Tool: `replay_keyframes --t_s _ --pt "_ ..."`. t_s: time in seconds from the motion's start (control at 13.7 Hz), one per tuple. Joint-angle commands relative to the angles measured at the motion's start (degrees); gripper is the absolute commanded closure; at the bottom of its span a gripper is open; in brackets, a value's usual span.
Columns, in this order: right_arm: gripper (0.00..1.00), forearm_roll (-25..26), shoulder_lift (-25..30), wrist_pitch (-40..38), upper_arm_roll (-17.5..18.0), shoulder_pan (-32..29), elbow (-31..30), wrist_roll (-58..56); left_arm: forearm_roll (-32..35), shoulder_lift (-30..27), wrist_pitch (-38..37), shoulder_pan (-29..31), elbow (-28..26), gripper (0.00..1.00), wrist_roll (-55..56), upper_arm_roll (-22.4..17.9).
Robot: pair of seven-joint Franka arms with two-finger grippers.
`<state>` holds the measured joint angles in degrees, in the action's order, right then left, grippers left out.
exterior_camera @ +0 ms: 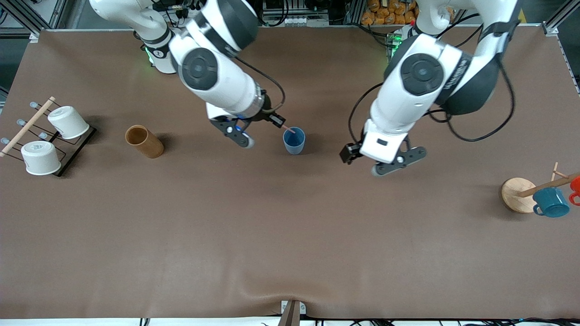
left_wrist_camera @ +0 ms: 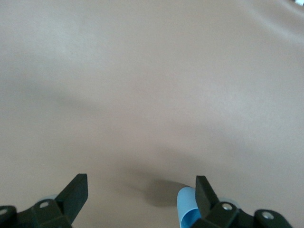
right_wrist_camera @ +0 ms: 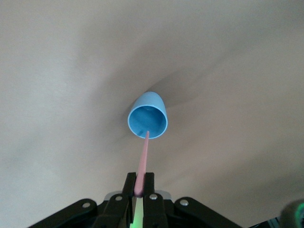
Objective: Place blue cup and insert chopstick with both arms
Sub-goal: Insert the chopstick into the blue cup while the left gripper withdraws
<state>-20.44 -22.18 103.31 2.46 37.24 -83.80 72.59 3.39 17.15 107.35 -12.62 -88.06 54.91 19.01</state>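
Note:
The blue cup (exterior_camera: 294,141) stands upright on the brown table, mid-table between the two arms. My right gripper (exterior_camera: 242,136) hangs beside it toward the right arm's end, shut on the pale-pink chopstick (exterior_camera: 289,130). In the right wrist view the fingers (right_wrist_camera: 129,183) pinch the chopstick (right_wrist_camera: 143,156) at one end, and its tip lies at the mouth of the cup (right_wrist_camera: 147,121). My left gripper (exterior_camera: 398,162) is open and empty over bare table toward the left arm's end, apart from the cup. In the left wrist view (left_wrist_camera: 141,183) its fingers stand wide apart.
A tan wooden cylinder holder (exterior_camera: 144,141) stands toward the right arm's end. A black rack (exterior_camera: 72,149) with two white cups lies past it. A wooden mug stand (exterior_camera: 519,194) with a teal mug (exterior_camera: 550,202) and a red mug (exterior_camera: 575,185) sits at the left arm's end.

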Motion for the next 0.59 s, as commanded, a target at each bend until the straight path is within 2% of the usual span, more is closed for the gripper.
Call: replay_keyframes --t_s 0.0,0.15,0.22,0.29,0.44,0.51 --pt "1.00 3.1 -0.5 4.2 -0.5 3.4 -3.2 2.7 1.5 -4.1 -3.2 2.1 -0.3 0.00 -0.2 0.4" --pt "1.00 3.3 -1.4 6.2 -0.5 4.2 -4.0 3.1 1.4 -6.5 -5.7 4.4 -0.3 0.00 -3.8 0.4" --pt "0.58 3.3 -1.7 6.3 -0.6 4.0 -3.9 3.9 1.5 -7.3 -6.8 6.4 -0.3 0.00 -6.4 0.4" --pt "0.22 3.5 -1.9 6.2 -0.6 3.7 -3.9 5.2 1.4 -8.5 -8.0 8.2 -0.3 0.00 -10.3 0.5" --pt "0.00 3.3 -1.6 5.6 -0.6 2.7 -3.0 5.5 1.2 -10.5 -10.8 10.8 -0.2 0.00 -16.6 0.6" --pt "0.00 3.5 -1.2 4.4 -0.7 2.2 -2.7 5.4 0.7 -11.9 -11.7 13.3 -0.2 0.00 -19.6 1.0"
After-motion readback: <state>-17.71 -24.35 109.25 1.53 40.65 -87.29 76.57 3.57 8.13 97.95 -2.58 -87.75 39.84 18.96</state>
